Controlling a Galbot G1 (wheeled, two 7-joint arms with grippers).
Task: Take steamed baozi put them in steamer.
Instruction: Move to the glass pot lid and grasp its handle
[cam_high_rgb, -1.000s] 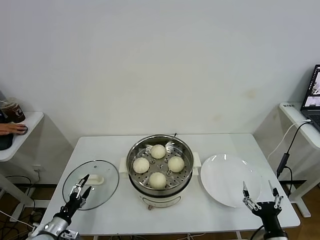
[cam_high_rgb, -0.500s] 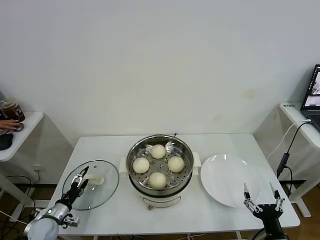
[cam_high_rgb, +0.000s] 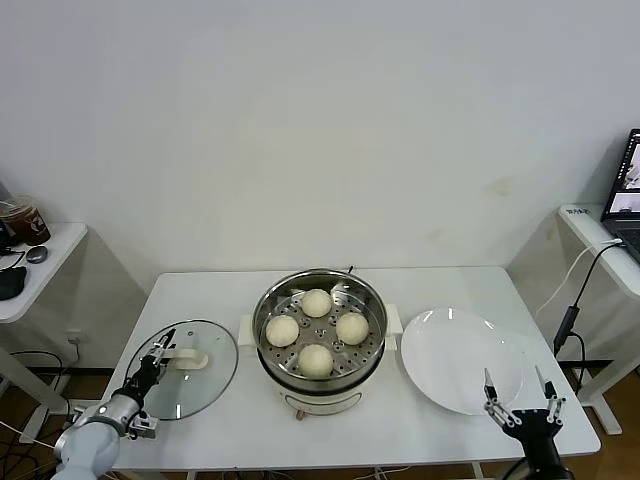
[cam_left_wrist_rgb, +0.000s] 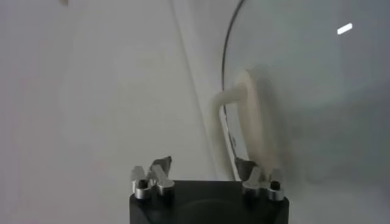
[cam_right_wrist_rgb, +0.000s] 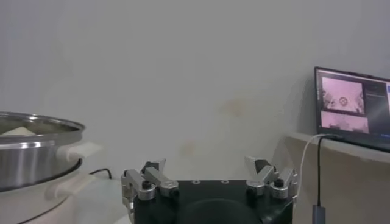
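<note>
Several cream-white steamed baozi (cam_high_rgb: 315, 360) lie on the perforated tray inside the steel steamer (cam_high_rgb: 268, 300) at the table's middle; its rim also shows in the right wrist view as the steamer (cam_right_wrist_rgb: 30, 152). My left gripper (cam_high_rgb: 160, 348) is at the front left, over the glass lid (cam_high_rgb: 205, 380), right at the lid's white handle (cam_high_rgb: 190, 358). In the left wrist view the handle (cam_left_wrist_rgb: 256, 122) runs up to one finger of the left gripper (cam_left_wrist_rgb: 204, 167), whose jaws stand apart with the handle's bar between them. My right gripper (cam_high_rgb: 518, 385) hovers open and empty at the front right.
A flat white plate (cam_high_rgb: 455, 360) lies right of the steamer, just beyond my right gripper. A side table with a laptop (cam_high_rgb: 630, 190) and a hanging cable stands at the far right; another small table with a cup (cam_high_rgb: 22, 220) is at the far left.
My left gripper has slid left and forward along the lid toward its handle, and its fingers have drawn closer. The right gripper has barely moved. The hand on the far-left table is gone.
</note>
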